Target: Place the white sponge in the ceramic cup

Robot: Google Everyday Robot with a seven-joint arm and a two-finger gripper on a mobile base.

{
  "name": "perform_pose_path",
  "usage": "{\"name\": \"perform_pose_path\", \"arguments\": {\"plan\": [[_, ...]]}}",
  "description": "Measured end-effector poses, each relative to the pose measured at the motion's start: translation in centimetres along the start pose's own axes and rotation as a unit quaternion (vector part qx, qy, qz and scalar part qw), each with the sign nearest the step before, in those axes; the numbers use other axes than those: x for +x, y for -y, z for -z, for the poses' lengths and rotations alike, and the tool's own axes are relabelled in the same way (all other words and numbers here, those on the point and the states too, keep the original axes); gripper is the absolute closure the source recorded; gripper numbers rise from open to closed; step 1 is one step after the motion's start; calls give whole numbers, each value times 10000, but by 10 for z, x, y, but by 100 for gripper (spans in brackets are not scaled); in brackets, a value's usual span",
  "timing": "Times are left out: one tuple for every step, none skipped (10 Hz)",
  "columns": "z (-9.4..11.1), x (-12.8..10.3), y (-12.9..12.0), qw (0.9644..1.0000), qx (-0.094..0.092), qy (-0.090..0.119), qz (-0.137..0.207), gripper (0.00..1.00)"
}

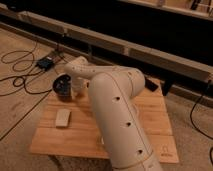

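one camera, high behind the arm (pixel 117 110), looks down across the table (pixel 150 125) toward the far-left claw (pixel 77 90).
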Motion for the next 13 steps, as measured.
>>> {"name": "perform_pose_path", "arguments": {"plan": [[2, -1, -1, 10000, 29, 24, -17, 35], [9, -3, -8, 9999, 22, 101, -39, 35], [14, -3, -16, 9999, -6, 166, -27, 35], [20, -2, -27, 9997, -50, 235, 15, 35], [24, 2, -38, 9996, -89, 254, 68, 35], [26, 9, -48, 9996, -109, 245, 124, 35], [27, 18, -58, 9996, -127, 199, 168, 35], [26, 26, -65, 9996, -139, 150, 194, 35], [24, 36, -74, 9996, -173, 79, 211, 35], [21, 46, -86, 9995, -241, -6, 222, 35], [19, 52, -95, 9992, -304, -64, 232, 35], [17, 58, -106, 9989, -388, -129, 241, 35], [15, 62, -114, 9985, -447, -186, 252, 35]]}}
